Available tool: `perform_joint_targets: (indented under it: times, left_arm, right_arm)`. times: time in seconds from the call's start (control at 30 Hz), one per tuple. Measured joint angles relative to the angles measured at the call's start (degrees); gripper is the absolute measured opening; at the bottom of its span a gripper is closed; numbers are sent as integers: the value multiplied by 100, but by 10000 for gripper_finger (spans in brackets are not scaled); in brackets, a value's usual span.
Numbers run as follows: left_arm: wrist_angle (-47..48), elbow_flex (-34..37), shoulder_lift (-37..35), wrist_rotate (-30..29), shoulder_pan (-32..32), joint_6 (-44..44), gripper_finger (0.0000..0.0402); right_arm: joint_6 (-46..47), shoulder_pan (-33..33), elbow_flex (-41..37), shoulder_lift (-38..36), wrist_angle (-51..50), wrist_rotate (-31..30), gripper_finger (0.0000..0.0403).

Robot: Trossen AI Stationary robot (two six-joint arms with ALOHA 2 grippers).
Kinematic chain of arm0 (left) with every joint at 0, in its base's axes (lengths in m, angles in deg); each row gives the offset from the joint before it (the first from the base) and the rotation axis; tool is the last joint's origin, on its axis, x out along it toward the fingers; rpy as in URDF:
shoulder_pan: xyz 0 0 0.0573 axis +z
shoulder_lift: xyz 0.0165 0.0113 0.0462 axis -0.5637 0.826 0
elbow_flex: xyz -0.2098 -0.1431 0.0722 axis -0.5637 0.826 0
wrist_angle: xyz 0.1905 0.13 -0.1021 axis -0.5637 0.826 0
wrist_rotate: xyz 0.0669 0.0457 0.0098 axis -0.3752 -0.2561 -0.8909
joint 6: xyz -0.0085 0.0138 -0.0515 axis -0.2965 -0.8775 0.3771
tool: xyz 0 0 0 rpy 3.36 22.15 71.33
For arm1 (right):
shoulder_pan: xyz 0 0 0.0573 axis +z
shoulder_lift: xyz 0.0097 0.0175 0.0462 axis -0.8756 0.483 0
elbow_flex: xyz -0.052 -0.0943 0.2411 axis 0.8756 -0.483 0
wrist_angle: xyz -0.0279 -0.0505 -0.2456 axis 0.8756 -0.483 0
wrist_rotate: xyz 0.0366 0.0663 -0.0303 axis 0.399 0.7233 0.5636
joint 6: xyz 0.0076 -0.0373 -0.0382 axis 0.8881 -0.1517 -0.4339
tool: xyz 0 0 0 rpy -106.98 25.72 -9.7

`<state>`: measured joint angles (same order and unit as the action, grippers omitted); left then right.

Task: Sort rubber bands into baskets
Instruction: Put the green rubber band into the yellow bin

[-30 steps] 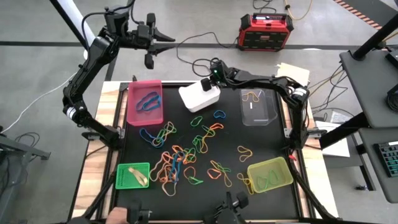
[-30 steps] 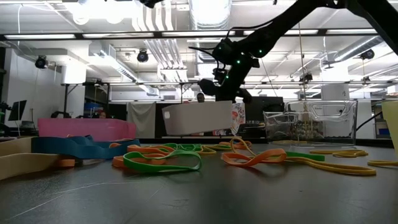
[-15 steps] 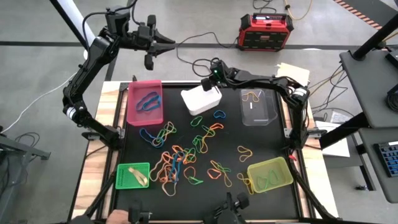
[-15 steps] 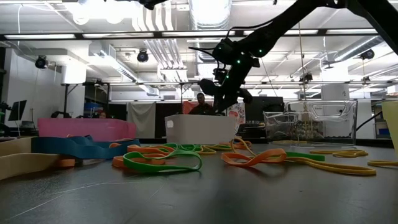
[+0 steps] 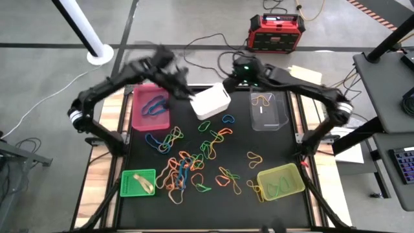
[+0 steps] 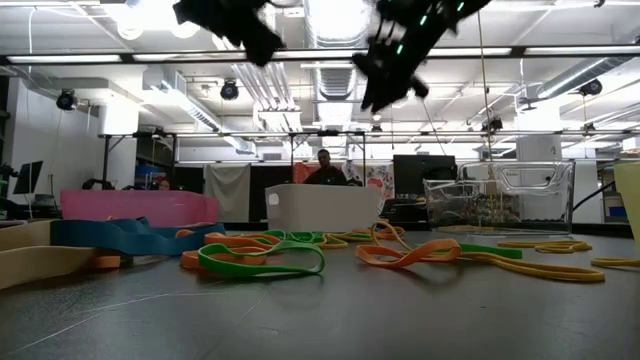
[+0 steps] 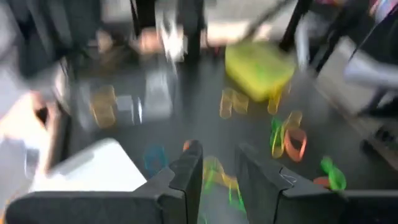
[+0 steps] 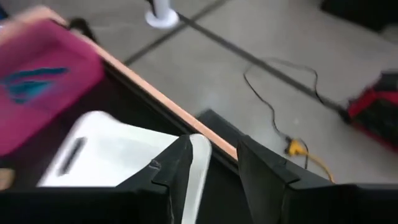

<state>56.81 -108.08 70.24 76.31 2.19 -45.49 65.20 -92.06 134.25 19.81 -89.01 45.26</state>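
Observation:
Many coloured rubber bands (image 5: 187,162) lie loose on the black mat. Around them stand five baskets: pink (image 5: 152,107), white (image 5: 210,101), clear (image 5: 268,110), green (image 5: 138,182) and yellow-green (image 5: 280,182). The white basket rests flat on the mat by its bottom. My right gripper (image 8: 214,143) hangs open above the white basket's far right side (image 8: 106,149), clear of it. My left gripper (image 7: 219,149) is open and empty. It is blurred in the high view (image 5: 183,86), between the pink and white baskets, above the mat.
A red-and-black box (image 5: 277,32) with cables sits on the floor beyond the far edge. Blue bands lie in the pink basket, an orange one in the clear basket, and a tan one in the green basket. Wooden table strips (image 5: 110,188) flank the mat.
My right gripper has set the tilted, lifted white basket down flat on the mat, let go of it and risen above it. My left arm has swung from beyond the table's far edge down and inward, toward the gap between the pink and white baskets.

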Motion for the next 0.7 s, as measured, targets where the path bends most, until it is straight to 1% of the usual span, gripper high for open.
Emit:
perform_joint_targets:
  times: [0.1, 0.17, 0.23, 0.3, 0.5, 0.57, 0.63, 0.7]
  left_arm:
    - [-133, 583, 4, -1081, -562, 230, 78]
    - [-170, 906, 4, -1467, -824, 262, 78]
    - [-215, 1178, 4, -1516, -984, 330, 78]
    - [-461, 1413, 4, -1492, -1091, 574, 78]
    - [-2220, 2289, 21, -1506, -1263, 1940, 78]
    - [-2629, 2611, 24, -1526, -1325, 2268, 78]
    - [-2909, 2861, 28, -1858, -1403, 2507, 78]
    - [-3083, 3033, 31, -2533, -1479, 2678, 78]
  right_arm:
    - [-57, 229, -154, -611, -50, 4, 110]
    - [-55, 369, -272, -937, -25, -1, 103]
    - [-55, 501, -387, -1180, -32, -3, 96]
    - [-55, 631, -481, -1360, -34, -1, 89]
    - [-48, 983, -680, -1558, -33, -3, 71]
    - [-19, 1091, -737, -1551, -48, -2, 67]
    - [-27, 1177, -762, -1543, -34, -2, 63]
    - [-44, 1237, -789, -1543, -33, -1, 61]
